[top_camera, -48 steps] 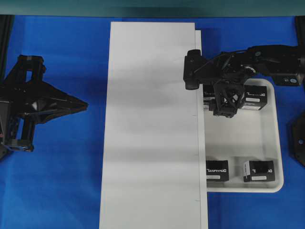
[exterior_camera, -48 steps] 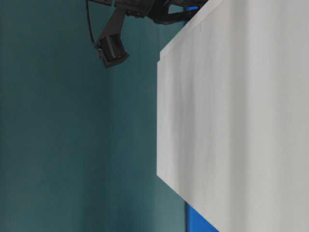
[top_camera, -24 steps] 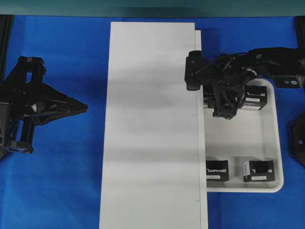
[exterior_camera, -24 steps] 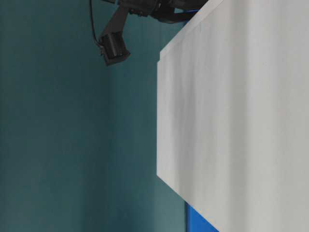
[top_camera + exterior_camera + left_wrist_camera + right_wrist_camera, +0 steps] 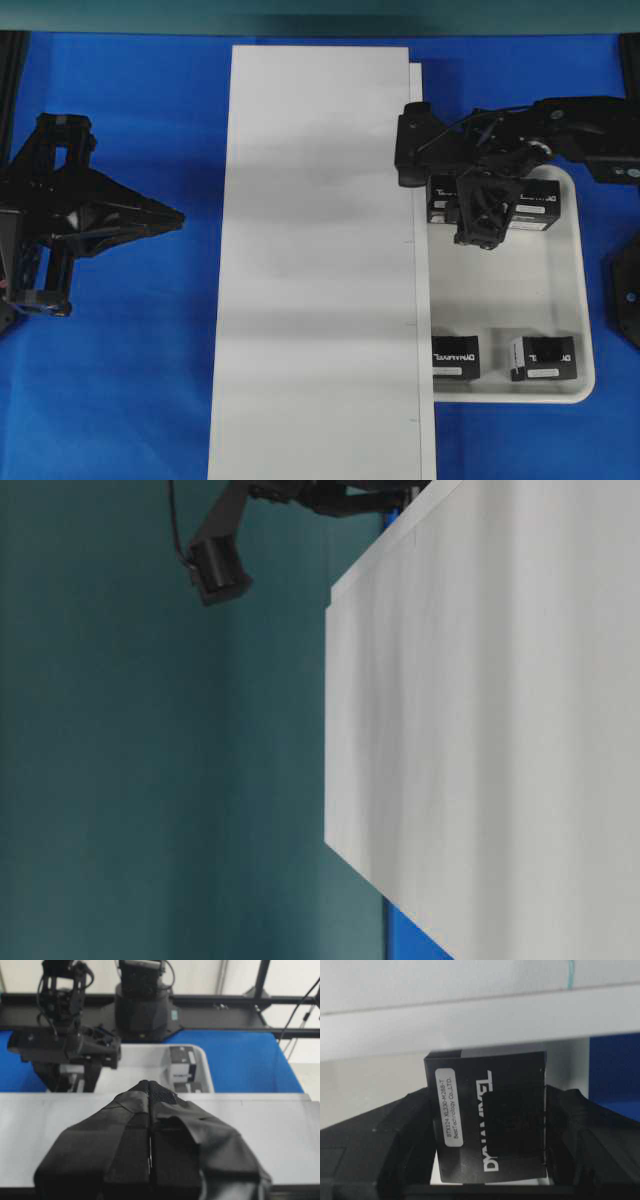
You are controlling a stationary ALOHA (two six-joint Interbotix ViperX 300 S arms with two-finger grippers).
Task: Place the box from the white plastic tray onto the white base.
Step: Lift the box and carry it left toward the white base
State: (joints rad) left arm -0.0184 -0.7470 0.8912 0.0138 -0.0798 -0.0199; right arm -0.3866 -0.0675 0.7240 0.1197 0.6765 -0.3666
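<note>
Right gripper point(image 5: 490, 1125) clamped on box point(image 5: 490, 1115) over tray point(image 5: 560, 300), beside base point(image 5: 320, 260). Left gripper point(image 5: 149, 1110) together, idle. Risk: box clips the base edge in transfer and twists loose.

Black box point(image 5: 490, 1120), white lettering; blue table point(image 5: 120, 400).

box point(image 5: 490, 1125) reads "dynamixel" (label: "bestechnology co.,ltd.").
</note>
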